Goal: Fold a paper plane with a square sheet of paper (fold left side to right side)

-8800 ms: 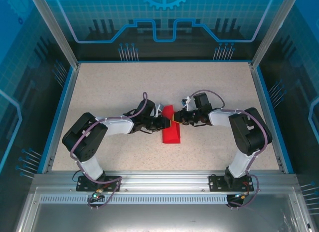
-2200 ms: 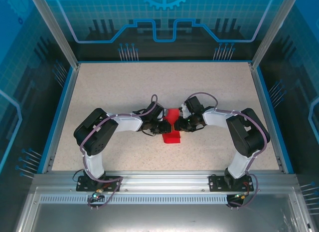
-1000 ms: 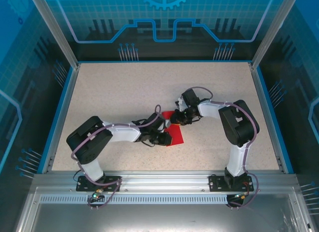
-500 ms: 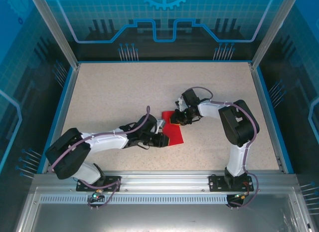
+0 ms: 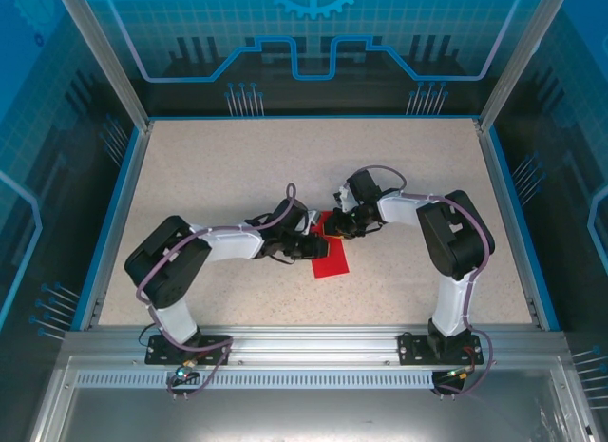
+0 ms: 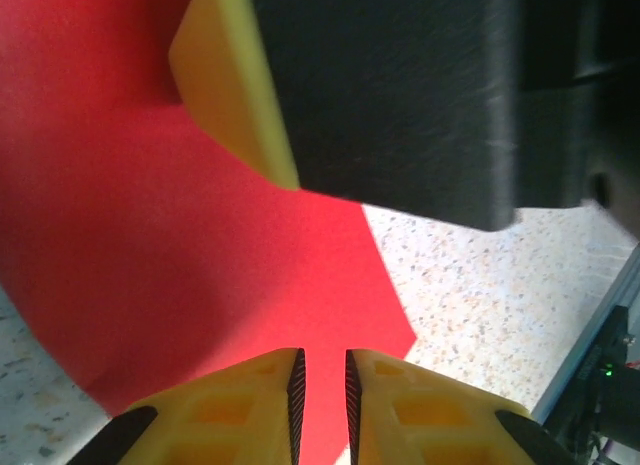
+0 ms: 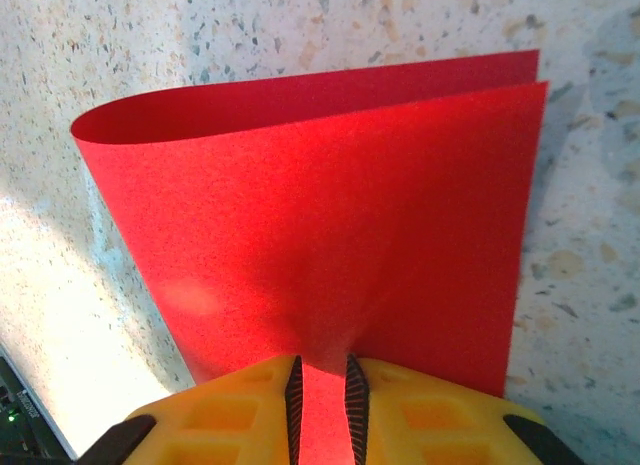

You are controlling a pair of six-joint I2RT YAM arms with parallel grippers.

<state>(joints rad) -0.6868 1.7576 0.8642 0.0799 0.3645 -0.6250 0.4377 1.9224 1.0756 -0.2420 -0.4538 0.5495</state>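
Observation:
The square sheet of paper point(image 5: 330, 260) is bright red and lies mid-table, folded over on itself. In the right wrist view the sheet point(image 7: 330, 205) shows two layers with a rounded, uncreased bend at the left. My right gripper point(image 7: 320, 363) is at its near edge, jaws a thin slit apart, pinching nothing visible. From above, the right gripper point(image 5: 339, 225) is at the sheet's far end. My left gripper point(image 5: 313, 244) is at the sheet's left side. In the left wrist view the left gripper point(image 6: 322, 357) stands over the red sheet point(image 6: 200, 235), jaws a thin slit apart, pinching nothing visible.
The speckled table point(image 5: 218, 176) has a blue rim point(image 5: 122, 204) and glass walls on three sides. In the left wrist view the right gripper's yellow finger point(image 6: 235, 95) and dark body point(image 6: 400, 95) hang close above. Bare table surrounds the sheet.
My left gripper has moved from the sheet's near left part up toward its far end, close to the right gripper. The right gripper has stayed put, still at the sheet.

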